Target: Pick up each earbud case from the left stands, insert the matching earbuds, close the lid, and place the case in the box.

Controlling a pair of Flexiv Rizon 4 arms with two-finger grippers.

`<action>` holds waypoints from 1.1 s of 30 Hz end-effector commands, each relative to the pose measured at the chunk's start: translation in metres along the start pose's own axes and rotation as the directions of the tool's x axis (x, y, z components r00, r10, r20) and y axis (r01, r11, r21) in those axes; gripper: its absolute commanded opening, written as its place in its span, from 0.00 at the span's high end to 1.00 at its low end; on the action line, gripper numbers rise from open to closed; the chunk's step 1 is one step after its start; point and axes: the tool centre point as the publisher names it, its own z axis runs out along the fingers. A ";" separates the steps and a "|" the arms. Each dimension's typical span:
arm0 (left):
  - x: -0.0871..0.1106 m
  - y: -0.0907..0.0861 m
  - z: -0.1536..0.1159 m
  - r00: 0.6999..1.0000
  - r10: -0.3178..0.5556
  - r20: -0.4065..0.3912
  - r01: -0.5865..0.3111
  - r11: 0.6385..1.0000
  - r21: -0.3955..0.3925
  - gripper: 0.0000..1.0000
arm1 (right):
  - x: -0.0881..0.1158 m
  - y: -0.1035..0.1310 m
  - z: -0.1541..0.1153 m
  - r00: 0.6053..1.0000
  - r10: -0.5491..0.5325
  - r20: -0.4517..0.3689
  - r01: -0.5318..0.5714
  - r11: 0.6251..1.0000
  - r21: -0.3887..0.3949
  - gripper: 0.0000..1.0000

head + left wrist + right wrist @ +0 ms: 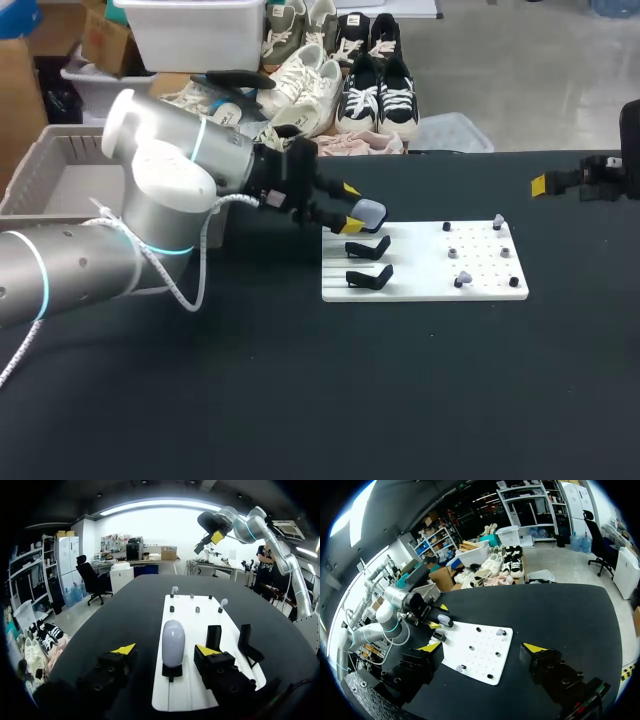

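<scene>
Worktop [300, 400]: black, matte, flat. One white board [420, 285] lay flat on it, perforated with rows of small holes. One end of the board sat directly under the left jaws and the rest stretched ahead of them. From the right jaws the board lay ahead and well apart, with bare black surface between. A grey basket [40, 165] stood behind the left jaws at the worktop's corner. Whether it rested on the surface or beside it could not be told.
</scene>
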 end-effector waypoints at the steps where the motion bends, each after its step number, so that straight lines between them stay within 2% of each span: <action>1: 0.001 0.003 0.002 1.000 0.003 -0.001 -0.003 1.000 0.006 0.28 | 0.000 0.000 0.000 1.000 0.000 0.000 0.000 1.000 0.000 0.00; 7: 0.001 0.003 0.004 1.000 0.006 -0.004 -0.006 1.000 0.006 0.39 | 0.000 0.000 0.000 1.000 0.000 0.000 0.000 1.000 0.000 0.00; 12: 0.001 0.001 0.006 1.000 0.009 -0.007 -0.009 1.000 0.008 0.36 | 0.000 0.000 0.000 1.000 0.000 0.000 0.000 1.000 0.000 0.00; 20: 0.000 0.001 0.007 1.000 0.012 -0.007 -0.012 1.000 0.009 0.40 | 0.000 0.000 0.000 1.000 0.000 0.000 0.000 1.000 0.000 0.00; 21: 0.001 0.000 0.007 1.000 0.013 -0.008 -0.013 1.000 0.010 0.51 | 0.000 0.000 0.000 1.000 0.000 0.000 0.000 1.000 0.000 0.00; 26: 0.002 0.001 0.007 1.000 0.011 -0.011 -0.011 1.000 0.005 0.66 | 0.000 0.000 0.000 1.000 0.000 0.000 0.000 1.000 0.000 0.00; 28: 0.002 0.001 0.006 1.000 0.010 -0.011 -0.010 1.000 0.004 0.82 | 0.000 0.000 0.000 1.000 0.000 0.000 0.000 1.000 0.000 0.00; 29: 0.002 0.001 0.004 1.000 0.008 -0.010 -0.008 1.000 0.004 0.99 | 0.000 0.000 0.000 1.000 0.000 0.000 0.000 1.000 0.000 0.00; 33: 0.001 0.002 -0.005 1.000 -0.017 0.000 0.017 1.000 -0.009 1.00 | 0.000 0.000 0.000 1.000 0.000 0.000 0.000 1.000 0.000 0.00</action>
